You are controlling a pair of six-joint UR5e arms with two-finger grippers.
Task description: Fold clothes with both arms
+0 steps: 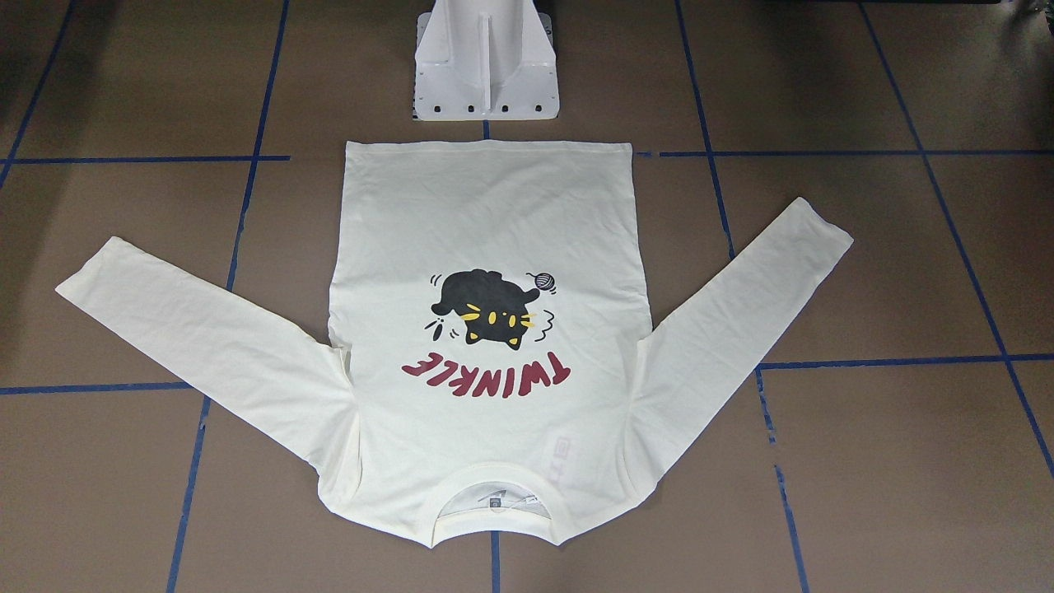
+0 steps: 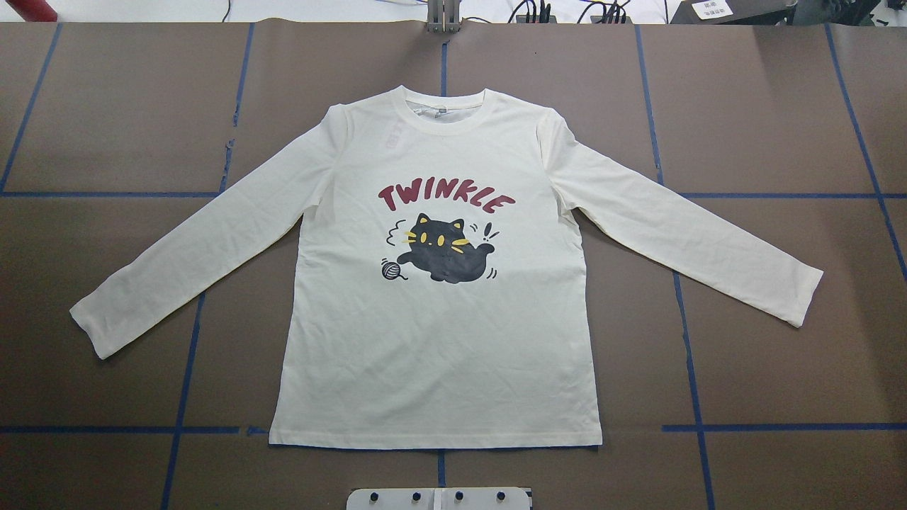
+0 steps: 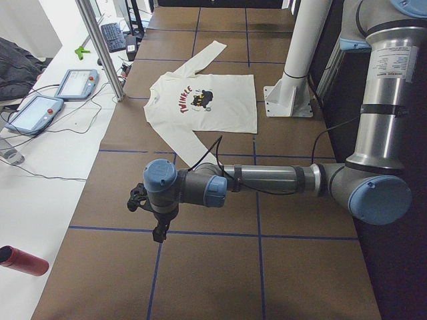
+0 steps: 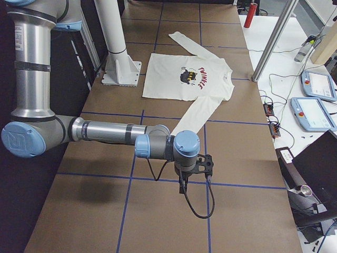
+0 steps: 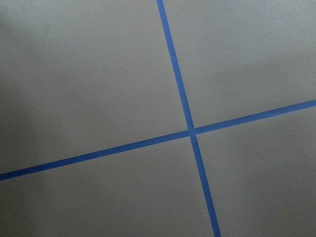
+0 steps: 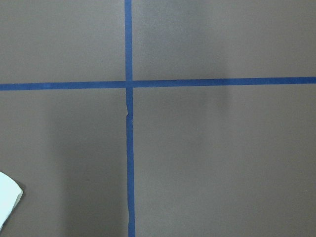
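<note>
A cream long-sleeved shirt (image 2: 439, 340) with a red "TWINKLE" print and a black cat lies flat and face up in the middle of the brown table, both sleeves spread out. It also shows in the front view (image 1: 486, 214) and both side views (image 3: 220, 110) (image 4: 168, 79). My left arm reaches out low over the table's left end, its gripper (image 3: 159, 230) pointing down, far from the shirt. My right arm does the same at the right end, its gripper (image 4: 182, 185) near the sleeve cuff (image 6: 7, 202). I cannot tell whether either gripper is open or shut.
Blue tape lines (image 5: 190, 131) cross the brown table. The white base pedestal (image 1: 486, 74) stands beside the shirt's hem. Teach pendants (image 3: 40, 110) (image 4: 316, 113) and cables lie on side tables. A metal post (image 3: 100, 47) stands at the far edge.
</note>
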